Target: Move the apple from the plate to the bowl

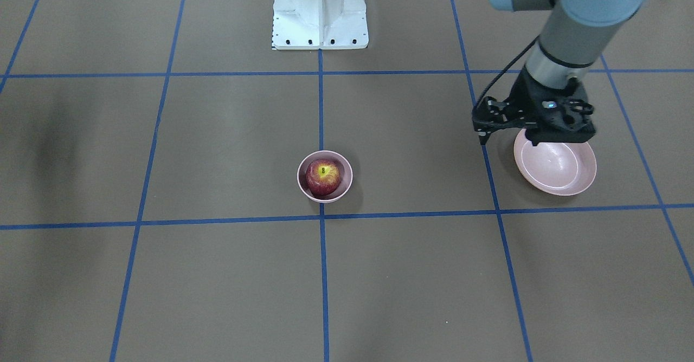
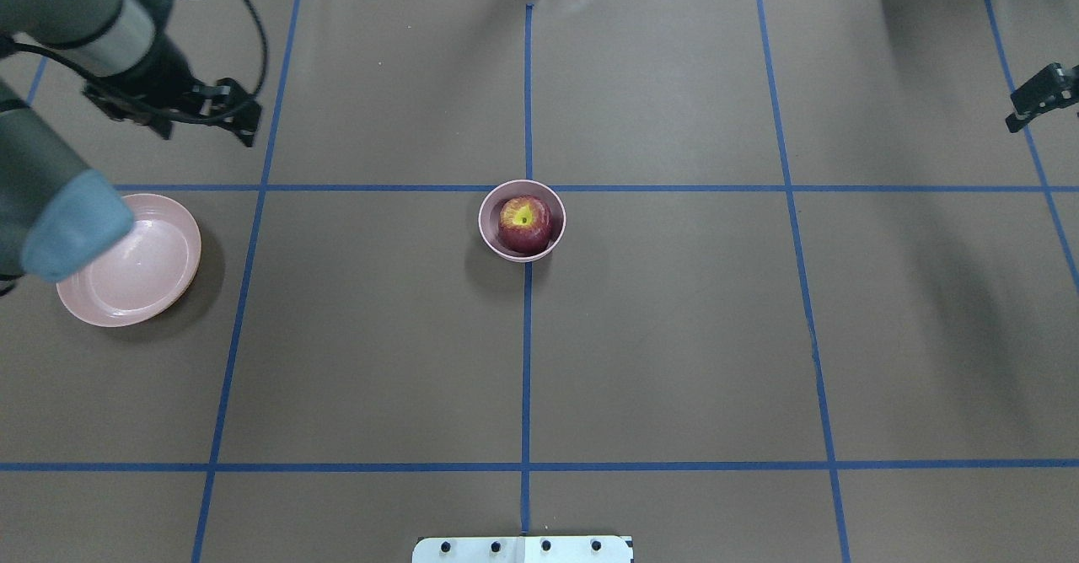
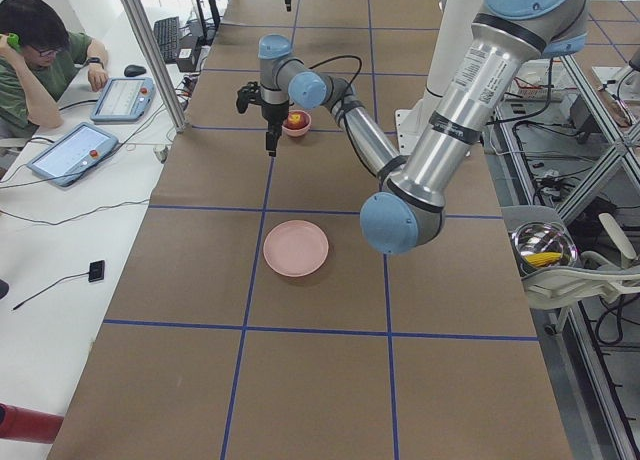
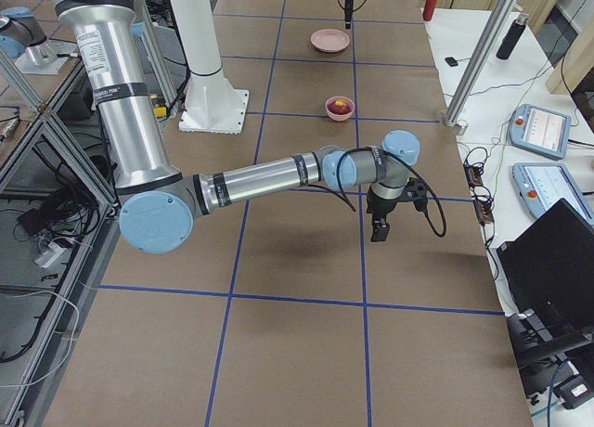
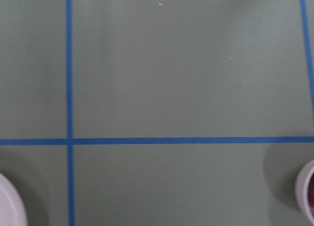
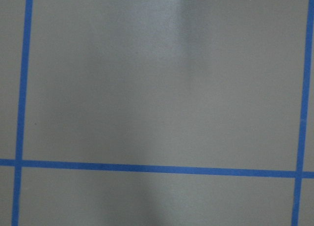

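- sitting in the bowl (image 1: pixel 332 196): the apple (image 1: pixel 323 176), with its stem and yellow patch facing up
- the bowl is on the centre blue tape line (image 2: pixel 526 361), just robot-side of a tape crossing
- plate (image 1: pixel 558 169): flat on the table, well apart from the bowl, toward the robot's left
- left gripper (image 3: pixel 270 145): hangs high over the plate area, well apart from the bowl; can't tell how the jaws stand
- right gripper (image 4: pixel 380 232): over bare table, well apart from the bowl on the side opposite the plate; can't tell the jaw state there either
- surface: the table (image 2: pixel 674 335) has a brown paper cover with creases and a blue tape grid
- white base plate (image 1: pixel 320 15): robot-side of the bowl, on the same centre line
- room: past the bowl on the far side from the robot, a white bench with an operator in green (image 3: pixel 35 65), tablets (image 3: pixel 75 150) and a laptop (image 4: pixel 557 260)
- aluminium posts (image 3: pixel 150 50) stand at the table edge there
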You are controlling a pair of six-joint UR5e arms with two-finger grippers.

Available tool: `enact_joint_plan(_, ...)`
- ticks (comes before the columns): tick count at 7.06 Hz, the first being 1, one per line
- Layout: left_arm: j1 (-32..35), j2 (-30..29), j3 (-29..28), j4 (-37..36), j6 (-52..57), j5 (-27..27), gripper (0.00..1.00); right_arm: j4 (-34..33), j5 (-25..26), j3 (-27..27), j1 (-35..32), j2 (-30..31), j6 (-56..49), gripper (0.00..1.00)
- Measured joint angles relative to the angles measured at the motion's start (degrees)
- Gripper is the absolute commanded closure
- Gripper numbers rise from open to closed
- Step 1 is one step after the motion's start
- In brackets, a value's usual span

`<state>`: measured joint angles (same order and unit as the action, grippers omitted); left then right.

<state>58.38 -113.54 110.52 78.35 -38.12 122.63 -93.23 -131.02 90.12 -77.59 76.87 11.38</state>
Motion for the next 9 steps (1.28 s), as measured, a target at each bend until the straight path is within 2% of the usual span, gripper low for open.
enact_joint_plan(2, 13.0, 10.4, -0.2, 0.1, 19.6, 7.7, 0.01, 0.1, -0.4, -0.1, -3.9, 3.7, -5.7, 0.0)
enact_joint_plan(4, 23.0, 15.9, -4.4, 0.4, 30.6, 10.6, 0.01, 0.6, -1.0, 0.1, -6.5, 6.7, -7.5, 0.0)
enact_joint_plan(6, 28.2, 22.4, -7.7, 5.2, 36.5, 11.0, 0.01, 0.8, -1.0, 0.1, -8.0, 7.9, -7.7, 0.0)
enact_joint_plan(9, 29.5, 27.2, -13.4, 9.8, 40.7, 11.0, 0.01, 0.7, -0.7, 0.1, -8.5, 9.2, -7.7, 0.0)
